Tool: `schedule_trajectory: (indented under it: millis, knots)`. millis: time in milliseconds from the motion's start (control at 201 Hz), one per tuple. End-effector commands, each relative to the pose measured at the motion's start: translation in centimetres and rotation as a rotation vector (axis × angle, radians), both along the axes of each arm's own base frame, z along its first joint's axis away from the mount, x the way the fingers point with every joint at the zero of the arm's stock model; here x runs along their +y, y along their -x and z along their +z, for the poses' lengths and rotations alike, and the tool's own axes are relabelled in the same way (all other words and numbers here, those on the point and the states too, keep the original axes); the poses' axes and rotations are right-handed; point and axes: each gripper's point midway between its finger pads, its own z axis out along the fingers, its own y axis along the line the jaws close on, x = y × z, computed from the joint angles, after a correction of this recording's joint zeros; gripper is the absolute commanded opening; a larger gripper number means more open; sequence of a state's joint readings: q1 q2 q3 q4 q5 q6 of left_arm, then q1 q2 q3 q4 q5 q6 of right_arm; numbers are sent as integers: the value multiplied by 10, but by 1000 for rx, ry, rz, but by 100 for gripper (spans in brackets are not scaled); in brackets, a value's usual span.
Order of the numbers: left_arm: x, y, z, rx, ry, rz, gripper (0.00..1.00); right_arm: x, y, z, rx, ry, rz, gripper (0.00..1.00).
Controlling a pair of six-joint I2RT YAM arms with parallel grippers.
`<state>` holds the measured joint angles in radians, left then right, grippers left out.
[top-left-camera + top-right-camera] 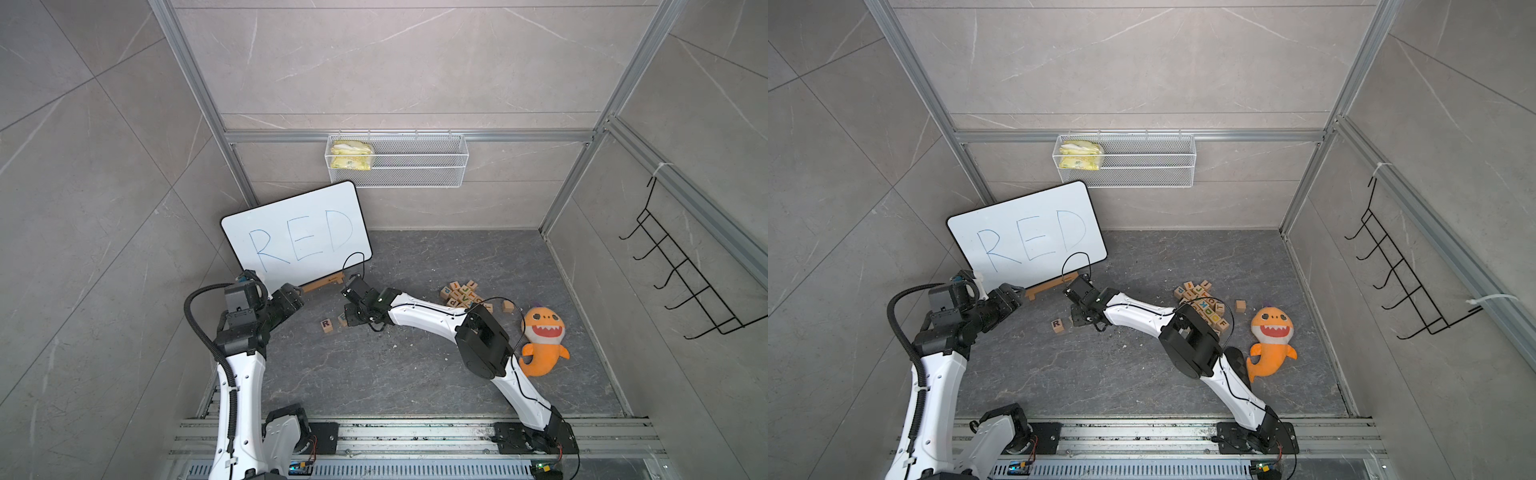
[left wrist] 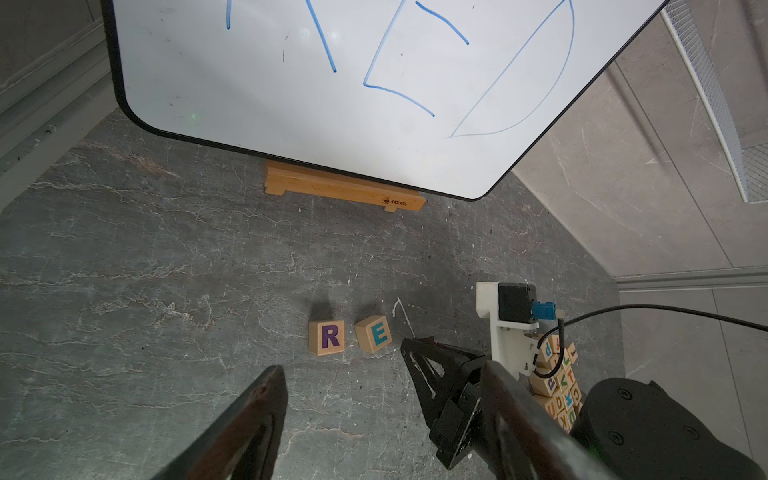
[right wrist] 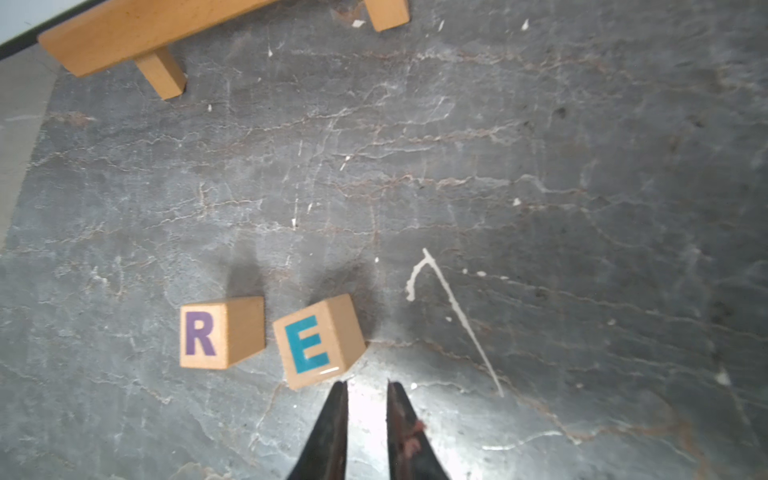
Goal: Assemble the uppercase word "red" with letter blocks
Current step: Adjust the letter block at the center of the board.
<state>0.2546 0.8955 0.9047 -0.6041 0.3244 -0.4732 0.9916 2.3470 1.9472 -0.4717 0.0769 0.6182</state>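
Observation:
Two letter blocks lie side by side on the dark floor in front of the whiteboard. The R block (image 1: pixel 326 325) (image 1: pixel 1057 325) (image 2: pixel 327 337) (image 3: pixel 203 334) shows a purple R. Just right of it, turned slightly askew, sits the E block (image 2: pixel 374 334) (image 3: pixel 316 343) with a teal E. My right gripper (image 1: pixel 348 322) (image 3: pixel 365 386) is low beside the E block's near corner, its jaws a narrow gap apart with only floor between. My left gripper (image 1: pixel 300 289) (image 2: pixel 380 370) hovers to the left, open and empty. A pile of several letter blocks (image 1: pixel 463 295) (image 1: pixel 1202 305) (image 2: pixel 559 382) lies to the right.
The whiteboard (image 1: pixel 297 232) reading "RED" leans on a wooden stand (image 1: pixel 322 284) (image 3: pixel 145 29) behind the blocks. One lone block (image 1: pixel 507 306) and an orange shark plush (image 1: pixel 542 340) lie right of the pile. A wire basket (image 1: pixel 399 160) and a hook rack (image 1: pixel 681 266) hang on the walls.

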Motion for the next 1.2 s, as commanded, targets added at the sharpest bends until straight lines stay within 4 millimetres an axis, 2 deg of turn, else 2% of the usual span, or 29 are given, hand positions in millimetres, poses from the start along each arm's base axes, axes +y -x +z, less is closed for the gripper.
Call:
schedule_trajectory:
  millis: [0,363,866,1195]
  knots:
    - [-2,-2,5,-25,21,-9,76,6,7,-12,35,-11,6,21]
    - [-2,-3,5,-25,24,-8,76,9,10,-26,63,1,12,21]
    - [-3,-3,5,-28,25,-7,77,25,17,-31,74,10,70,21]
    - [-2,-2,5,-28,23,-4,77,28,19,-35,75,27,83,23]
